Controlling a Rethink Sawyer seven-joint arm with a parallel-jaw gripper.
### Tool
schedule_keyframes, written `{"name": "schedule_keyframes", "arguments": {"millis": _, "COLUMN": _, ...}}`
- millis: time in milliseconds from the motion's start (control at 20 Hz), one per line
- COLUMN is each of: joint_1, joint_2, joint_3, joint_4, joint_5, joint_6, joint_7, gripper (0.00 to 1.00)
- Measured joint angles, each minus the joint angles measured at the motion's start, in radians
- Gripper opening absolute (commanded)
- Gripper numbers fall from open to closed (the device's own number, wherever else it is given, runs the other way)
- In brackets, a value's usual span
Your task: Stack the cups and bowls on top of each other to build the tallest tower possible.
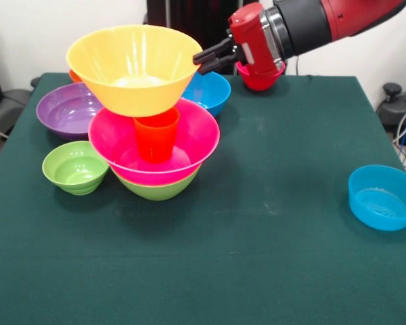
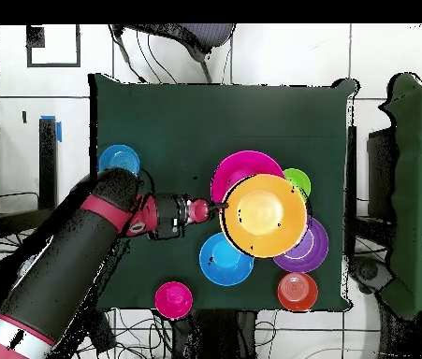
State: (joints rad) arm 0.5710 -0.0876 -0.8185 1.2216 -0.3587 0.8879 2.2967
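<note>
The gripper reaches in sideways, its dark fingers lying at the rim of the large orange bowl; the front view suggests a narrow gap between them, and they pinch the rim. Directly beyond the fingertips stands the tower: a green bowl lowest, a pink bowl nested in it, an upright orange cup inside the pink bowl, and the large orange bowl held above the cup, tilted slightly. Just behind the fingers sits a medium blue bowl, and behind the wrist a small pink bowl. Past the tower, away from the fingers, lie a purple bowl and a small green bowl. A second blue bowl rests well apart, on the opposite side of the green table.
</note>
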Motion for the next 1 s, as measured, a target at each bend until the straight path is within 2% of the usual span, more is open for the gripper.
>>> {"name": "schedule_keyframes", "arguments": {"millis": 550, "joint_1": 0.011, "joint_2": 0.019, "joint_3": 0.000, "joint_4": 0.000, "joint_5": 0.000, "joint_6": 0.000, "joint_7": 0.048, "gripper": 0.00}}
{"name": "schedule_keyframes", "arguments": {"millis": 1000, "joint_1": 0.011, "joint_2": 0.021, "joint_3": 0.000, "joint_4": 0.000, "joint_5": 0.000, "joint_6": 0.000, "joint_7": 0.051, "gripper": 0.00}}
